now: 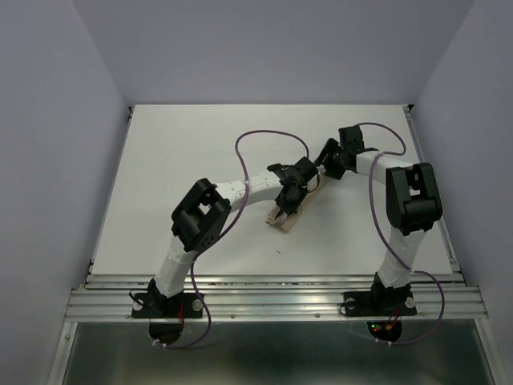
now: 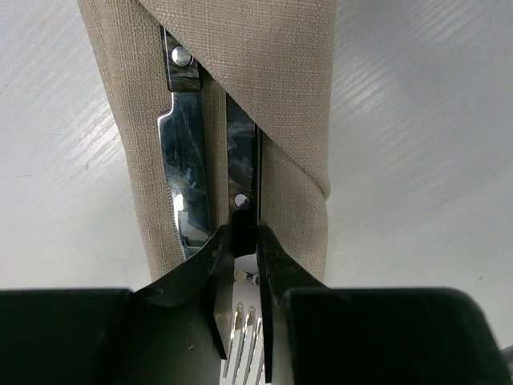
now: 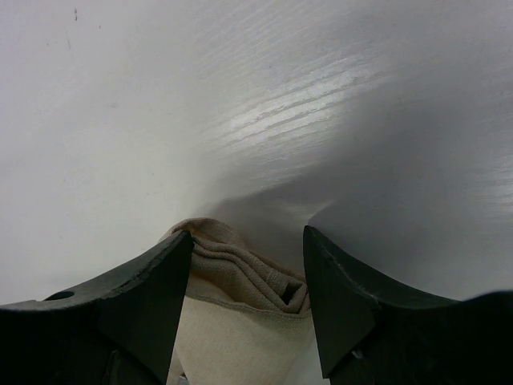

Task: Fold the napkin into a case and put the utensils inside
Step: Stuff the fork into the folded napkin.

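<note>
My left gripper (image 2: 244, 241) pinches the fork (image 2: 241, 152) at its neck, its handle under the case (image 2: 272, 72) flap beside the knife (image 2: 186, 184). My right gripper (image 3: 247, 245), fingers spread, straddles the case's folded end on the table (image 3: 240, 96).

Case (image 2: 272, 72) on table (image 1: 184, 152). Knife (image 2: 186, 176) and fork (image 2: 242, 160) lie inside case, knife left of fork. Left gripper (image 2: 240, 265) at case's near end; right gripper (image 3: 247, 265) astride its far end.
</note>
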You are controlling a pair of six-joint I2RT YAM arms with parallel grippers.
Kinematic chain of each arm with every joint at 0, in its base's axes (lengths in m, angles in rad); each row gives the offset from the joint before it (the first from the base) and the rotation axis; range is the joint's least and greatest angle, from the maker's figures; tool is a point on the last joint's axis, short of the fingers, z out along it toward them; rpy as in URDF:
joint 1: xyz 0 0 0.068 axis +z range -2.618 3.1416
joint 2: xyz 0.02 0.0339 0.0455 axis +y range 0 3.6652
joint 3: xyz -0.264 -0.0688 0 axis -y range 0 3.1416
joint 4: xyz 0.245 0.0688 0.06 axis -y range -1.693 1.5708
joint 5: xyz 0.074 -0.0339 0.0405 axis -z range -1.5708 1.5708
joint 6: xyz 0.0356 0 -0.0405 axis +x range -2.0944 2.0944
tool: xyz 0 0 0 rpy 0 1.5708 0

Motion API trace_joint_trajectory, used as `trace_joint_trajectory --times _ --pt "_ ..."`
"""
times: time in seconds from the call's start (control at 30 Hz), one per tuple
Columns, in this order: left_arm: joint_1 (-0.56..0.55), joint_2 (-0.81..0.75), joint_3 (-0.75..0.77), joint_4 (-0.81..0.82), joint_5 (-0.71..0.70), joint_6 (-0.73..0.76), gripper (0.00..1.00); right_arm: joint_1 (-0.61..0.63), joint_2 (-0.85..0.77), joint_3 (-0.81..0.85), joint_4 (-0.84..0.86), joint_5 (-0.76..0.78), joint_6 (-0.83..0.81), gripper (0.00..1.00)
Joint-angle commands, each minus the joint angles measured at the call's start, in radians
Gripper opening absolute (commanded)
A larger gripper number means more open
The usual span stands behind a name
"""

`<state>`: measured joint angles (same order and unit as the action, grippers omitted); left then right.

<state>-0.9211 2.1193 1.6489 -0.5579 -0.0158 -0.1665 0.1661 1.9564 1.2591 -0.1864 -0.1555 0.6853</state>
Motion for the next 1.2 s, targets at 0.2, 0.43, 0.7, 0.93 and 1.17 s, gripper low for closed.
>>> trace_joint_trajectory --times 0.2,0.43,0.7,0.93,1.17 --pt "-0.002 -0.001 0.071 -0.014 -0.021 0.013 0.15 0.019 0.038 -0.032 -0.053 0.005 -0.007 0.63" --pt "-0.002 0.036 0.127 -0.025 -0.012 0.031 0.15 0.019 0.021 -0.05 -0.054 0.013 -0.009 0.63" --pt "-0.001 0.07 0.198 -0.037 -0.006 0.041 0.15 0.019 0.004 -0.059 -0.053 0.01 -0.006 0.63" --pt "0.007 0.088 0.236 -0.048 -0.013 0.047 0.15 0.019 -0.004 -0.07 -0.051 0.019 -0.001 0.63" --pt "0.01 0.117 0.261 -0.06 -0.004 0.047 0.17 0.019 -0.008 -0.069 -0.05 0.014 -0.001 0.63"
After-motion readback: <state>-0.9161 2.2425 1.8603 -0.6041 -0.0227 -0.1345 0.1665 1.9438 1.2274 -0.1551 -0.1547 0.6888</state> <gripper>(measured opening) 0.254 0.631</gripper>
